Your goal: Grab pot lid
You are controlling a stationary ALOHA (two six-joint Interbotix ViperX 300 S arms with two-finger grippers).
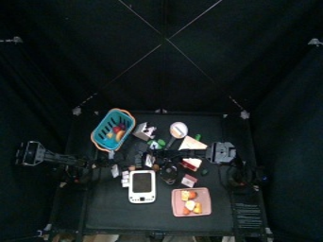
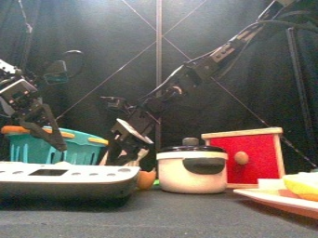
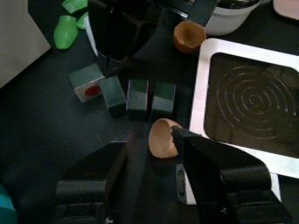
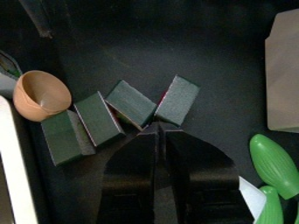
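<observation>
Meanwhile the pot lid (image 2: 191, 146) sits on its white pot (image 2: 191, 172), just beside the red box (image 2: 248, 157) on the tabletop (image 2: 162, 216). Left pincer (image 3: 152, 150) hangs with its jaws apart, empty. Right pincer (image 4: 156, 131) is right by a dark green block (image 4: 177, 99) among other blocks.

Black curtains (image 1: 161, 57) close the pen on every side, hanging in soft folds behind the arms. Thin pale cords or rods (image 2: 187, 58) cross one another against the curtain behind the grippers, meeting high overhead; in the top view they run diagonally from the corners to a crossing point (image 1: 161, 40). Beneath the grippers lies a small black table (image 1: 113, 213), its matte surface dark and faintly lit from above. Beyond the table's edges the surroundings are black
</observation>
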